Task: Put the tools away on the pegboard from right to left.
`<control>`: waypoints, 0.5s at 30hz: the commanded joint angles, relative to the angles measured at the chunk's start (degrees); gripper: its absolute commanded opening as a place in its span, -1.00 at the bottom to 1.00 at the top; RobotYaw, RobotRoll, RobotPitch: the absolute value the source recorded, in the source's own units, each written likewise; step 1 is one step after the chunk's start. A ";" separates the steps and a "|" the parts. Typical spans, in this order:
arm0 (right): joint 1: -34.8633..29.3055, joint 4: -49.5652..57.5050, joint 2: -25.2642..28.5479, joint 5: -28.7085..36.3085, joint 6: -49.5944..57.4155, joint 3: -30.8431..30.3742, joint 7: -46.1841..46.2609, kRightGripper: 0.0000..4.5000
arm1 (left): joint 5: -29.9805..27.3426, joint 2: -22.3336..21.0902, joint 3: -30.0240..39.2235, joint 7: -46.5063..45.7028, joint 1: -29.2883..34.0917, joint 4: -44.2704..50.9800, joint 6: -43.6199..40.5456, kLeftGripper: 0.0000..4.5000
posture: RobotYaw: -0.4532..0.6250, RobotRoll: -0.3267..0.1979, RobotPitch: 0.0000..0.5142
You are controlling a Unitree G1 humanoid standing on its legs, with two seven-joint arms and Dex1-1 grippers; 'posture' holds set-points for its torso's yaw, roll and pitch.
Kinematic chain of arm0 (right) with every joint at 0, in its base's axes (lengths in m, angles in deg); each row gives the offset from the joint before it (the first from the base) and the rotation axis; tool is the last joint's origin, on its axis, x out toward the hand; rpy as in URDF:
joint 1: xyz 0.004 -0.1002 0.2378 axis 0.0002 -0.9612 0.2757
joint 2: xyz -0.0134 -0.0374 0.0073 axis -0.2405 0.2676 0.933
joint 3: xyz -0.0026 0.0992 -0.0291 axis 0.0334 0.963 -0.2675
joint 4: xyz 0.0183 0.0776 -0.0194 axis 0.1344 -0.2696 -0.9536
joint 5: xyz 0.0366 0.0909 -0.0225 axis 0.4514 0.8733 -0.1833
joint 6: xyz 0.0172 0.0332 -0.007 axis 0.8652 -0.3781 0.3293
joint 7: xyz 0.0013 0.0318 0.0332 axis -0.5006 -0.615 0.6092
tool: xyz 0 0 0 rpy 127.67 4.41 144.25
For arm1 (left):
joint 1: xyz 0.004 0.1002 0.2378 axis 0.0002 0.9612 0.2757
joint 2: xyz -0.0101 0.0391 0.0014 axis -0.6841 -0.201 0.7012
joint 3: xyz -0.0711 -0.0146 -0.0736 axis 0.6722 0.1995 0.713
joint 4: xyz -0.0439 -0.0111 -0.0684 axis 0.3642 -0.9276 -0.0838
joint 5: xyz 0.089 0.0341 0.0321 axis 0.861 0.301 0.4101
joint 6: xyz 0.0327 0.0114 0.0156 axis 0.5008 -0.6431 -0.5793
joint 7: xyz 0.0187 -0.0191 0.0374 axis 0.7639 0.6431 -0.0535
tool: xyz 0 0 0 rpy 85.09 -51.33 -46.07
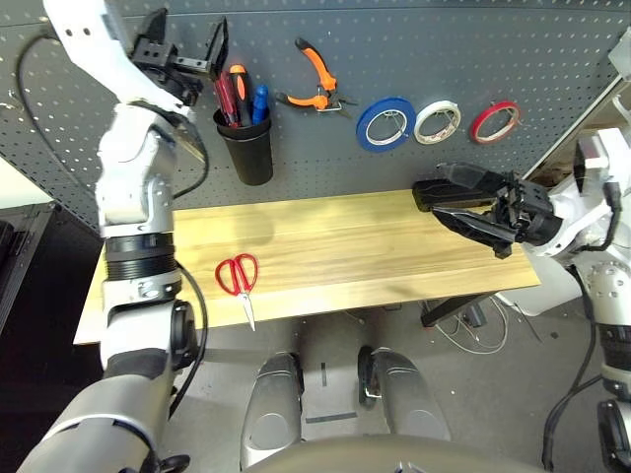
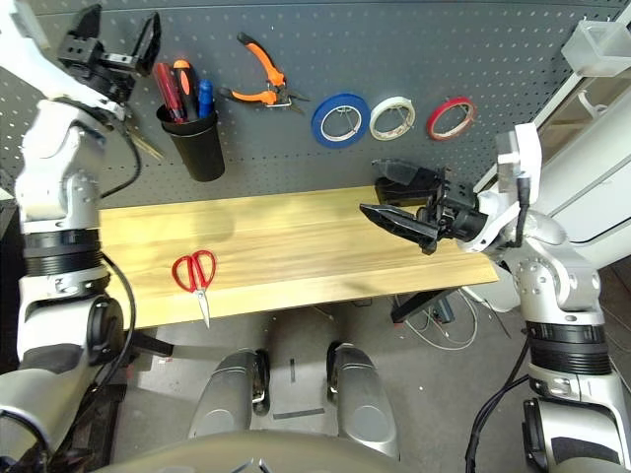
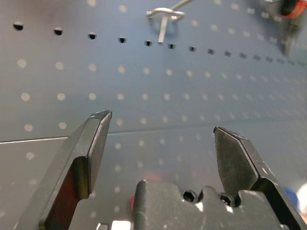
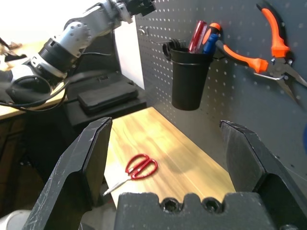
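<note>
The dark grey pegboard (image 1: 414, 44) holds the thin red tape ring (image 1: 494, 120) at the right. The orange-handled pliers (image 1: 315, 79) hang near the middle. The red-handled screwdriver (image 1: 227, 97) stands in the black cup (image 1: 252, 150). Red-handled scissors (image 1: 238, 276) lie flat on the wooden table (image 1: 355, 246), toward its left front. My left gripper (image 1: 187, 49) is raised against the board just up and left of the cup, open and empty. Over the table's right end my right gripper (image 1: 436, 205) hovers open, holding nothing, pointing left.
A blue tape roll (image 1: 385, 125) and a white one (image 1: 437, 121) hang between the pliers and the red ring. A blue handle (image 1: 260, 99) shares the cup. A bare metal hook (image 3: 163, 17) sticks out of the board ahead of my left gripper.
</note>
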 commanded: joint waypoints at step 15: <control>-1.51 -4.74 -1.55 -11.57 -4.76 -9.55 -2.45 1.00 | -31.99 -12.21 9.22 6.55 22.10 30.20 -37.10 1.00 | 0.04 0.25 -0.40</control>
